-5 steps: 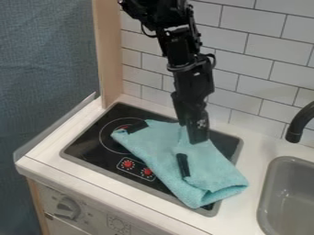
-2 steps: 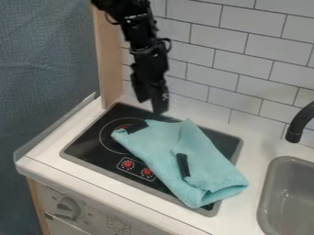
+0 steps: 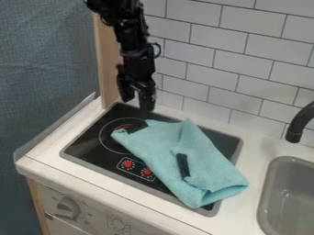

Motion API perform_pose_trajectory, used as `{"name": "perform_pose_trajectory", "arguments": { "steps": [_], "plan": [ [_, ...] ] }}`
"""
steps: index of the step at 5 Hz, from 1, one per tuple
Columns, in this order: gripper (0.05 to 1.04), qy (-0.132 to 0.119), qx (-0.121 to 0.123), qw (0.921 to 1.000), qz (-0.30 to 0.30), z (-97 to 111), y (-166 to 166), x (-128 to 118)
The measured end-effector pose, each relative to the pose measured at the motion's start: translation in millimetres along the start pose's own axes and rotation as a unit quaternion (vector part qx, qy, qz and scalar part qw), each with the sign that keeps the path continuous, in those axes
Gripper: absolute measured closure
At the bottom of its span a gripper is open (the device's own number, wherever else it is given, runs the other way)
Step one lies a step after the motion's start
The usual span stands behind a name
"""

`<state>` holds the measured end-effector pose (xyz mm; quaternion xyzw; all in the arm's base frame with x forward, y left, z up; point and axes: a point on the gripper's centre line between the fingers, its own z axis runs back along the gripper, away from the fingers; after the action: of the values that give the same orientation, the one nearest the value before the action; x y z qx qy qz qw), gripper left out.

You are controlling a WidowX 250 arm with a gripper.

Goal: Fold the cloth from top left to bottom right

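Cloth of turquoise fabric (image 3: 162,149) lies diagonally across the black glass cooktop (image 3: 89,146), one end past its right edge; the black two-finger hand (image 3: 137,108) hangs open near the back left corner.

A hand could pass low over the bare left part of the stove (image 3: 87,148), or through the narrow gap of counter (image 3: 253,169) between cloth (image 3: 202,167) and sink (image 3: 295,197) at lower right. The tiled wall (image 3: 245,59) blocks the back, a wooden post (image 3: 107,55) the upper left beside the gripper (image 3: 137,104), and the tap (image 3: 297,123) juts in at right
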<state>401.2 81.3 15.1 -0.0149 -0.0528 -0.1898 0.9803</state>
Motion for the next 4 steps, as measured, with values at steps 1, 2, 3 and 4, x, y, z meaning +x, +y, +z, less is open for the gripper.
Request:
{"name": "perform_pose_trajectory", "arguments": {
  "steps": [1,2,3,4],
  "plan": [
    [0.084,0.014,-0.011,0.9996,0.023,-3.9,0.6,1.0],
    [0.084,0.042,-0.031,0.9976,0.045,-17.4,-3.4,-5.9],
    [0.084,0.057,-0.026,0.9954,0.073,-28.4,-0.1,-7.7],
    [0.084,0.071,-0.017,0.9936,0.086,-40.2,5.0,-9.4]
  ]
}}
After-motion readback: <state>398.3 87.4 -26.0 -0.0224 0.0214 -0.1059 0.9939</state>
